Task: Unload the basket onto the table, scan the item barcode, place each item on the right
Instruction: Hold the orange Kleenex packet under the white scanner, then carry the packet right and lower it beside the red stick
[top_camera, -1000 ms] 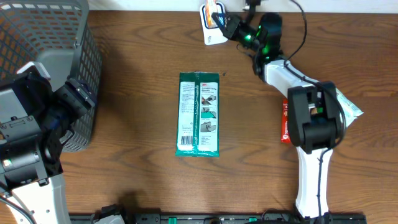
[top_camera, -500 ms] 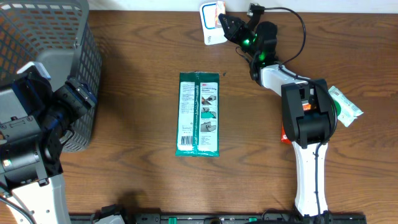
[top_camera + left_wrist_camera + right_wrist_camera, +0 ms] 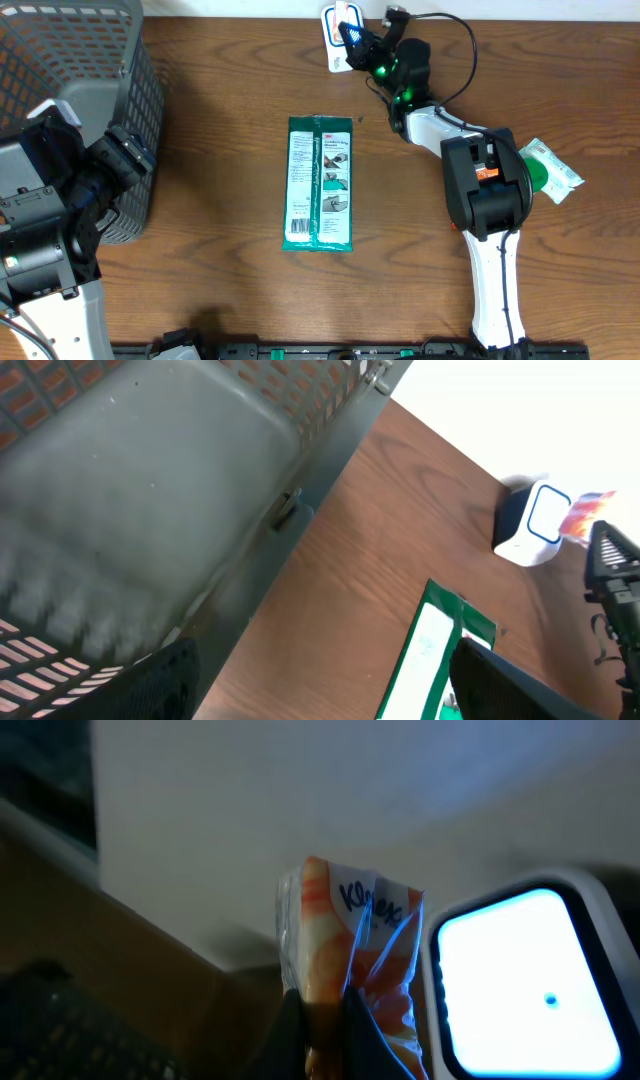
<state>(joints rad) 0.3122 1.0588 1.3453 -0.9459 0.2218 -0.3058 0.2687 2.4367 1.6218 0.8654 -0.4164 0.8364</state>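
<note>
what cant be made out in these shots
- Tissue pack barcode: no view shows it; right wrist, the right claw covers its lower end.
- Scanner: right wrist, cut off at the right and bottom edges.
- Packet: overhead, partly under the right arm.

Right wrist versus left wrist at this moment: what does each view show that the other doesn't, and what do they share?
Right wrist only: the Kleenex lettering on the orange tissue pack, seen close up where the right hand pinches it. Left wrist only: the grey basket and the green packet lying on the wooden table. Both: the tissue pack held beside the white scanner.
</note>
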